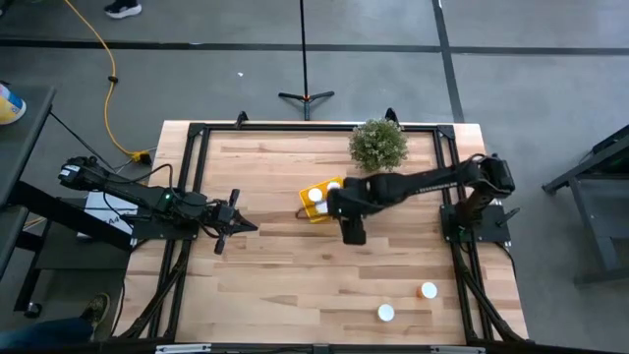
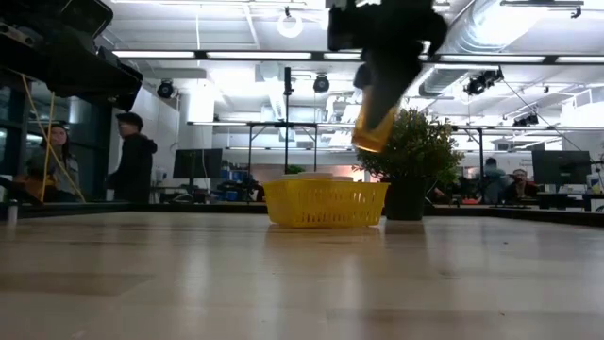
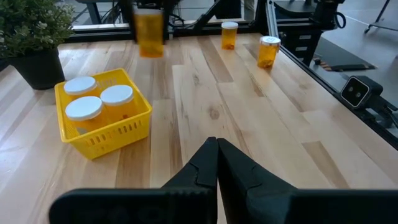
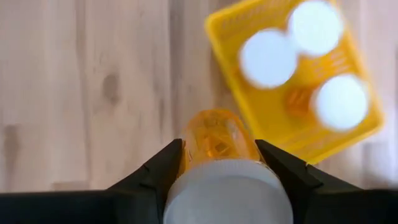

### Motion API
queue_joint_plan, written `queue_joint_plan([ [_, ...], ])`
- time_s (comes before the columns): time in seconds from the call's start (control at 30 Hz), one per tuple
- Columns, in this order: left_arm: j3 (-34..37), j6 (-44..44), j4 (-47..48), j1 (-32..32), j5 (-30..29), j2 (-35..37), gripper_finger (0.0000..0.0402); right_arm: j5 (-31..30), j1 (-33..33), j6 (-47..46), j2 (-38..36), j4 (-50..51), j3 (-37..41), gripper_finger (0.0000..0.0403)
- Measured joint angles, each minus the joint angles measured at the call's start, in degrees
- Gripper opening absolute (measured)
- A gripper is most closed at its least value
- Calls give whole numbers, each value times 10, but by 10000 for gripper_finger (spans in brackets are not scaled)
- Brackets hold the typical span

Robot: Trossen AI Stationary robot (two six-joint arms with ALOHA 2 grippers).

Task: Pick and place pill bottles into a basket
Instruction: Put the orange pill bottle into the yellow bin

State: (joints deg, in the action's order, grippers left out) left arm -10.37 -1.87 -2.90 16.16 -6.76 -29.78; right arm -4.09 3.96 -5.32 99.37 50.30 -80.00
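The right hand (image 4: 219,163) pinched a pill bottle (image 4: 219,142) between its two fingers, white cap toward the wrist and orange body pointing down at the tabletop (image 1: 295,256), so the bottle's long axis stood close to upright, a little tilted as seen from table height. It hung in the air well clear of the wood, just beside the basket (image 1: 316,201) on the side facing the near edge of the tabletop; in the right wrist view the yellow rim (image 4: 231,74) lay just ahead of and to one side of the bottle's base, not yet beneath it. The basket sat toward the far edge, near the middle of the tabletop's width, close by a potted plant (image 1: 378,145), and already held three bottles standing with their white caps (image 3: 84,107) up, which left little open floor inside it. By my reading, the coming move turned on a short carry toward the far edge to bring the bottle over the basket's free part before release. Two more bottles (image 1: 428,290) stood near the near right corner of the tabletop, nearer the right arm. The left hand (image 1: 236,224) waited toward the left edge, its fingers pressed together, holding nothing.
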Motion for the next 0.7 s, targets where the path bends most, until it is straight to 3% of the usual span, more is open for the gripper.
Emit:
queue_joint_plan([
  [0.2,0,-2,0,0,0,0,46,47,-47,75,0,-60,0,202],
  [0.43,0,-17,0,0,1,0,46,64,-88,119,0,-65,0,172],
  [0.7,0,-17,0,0,-2,0,46,96,-117,157,6,-79,0,197],
])
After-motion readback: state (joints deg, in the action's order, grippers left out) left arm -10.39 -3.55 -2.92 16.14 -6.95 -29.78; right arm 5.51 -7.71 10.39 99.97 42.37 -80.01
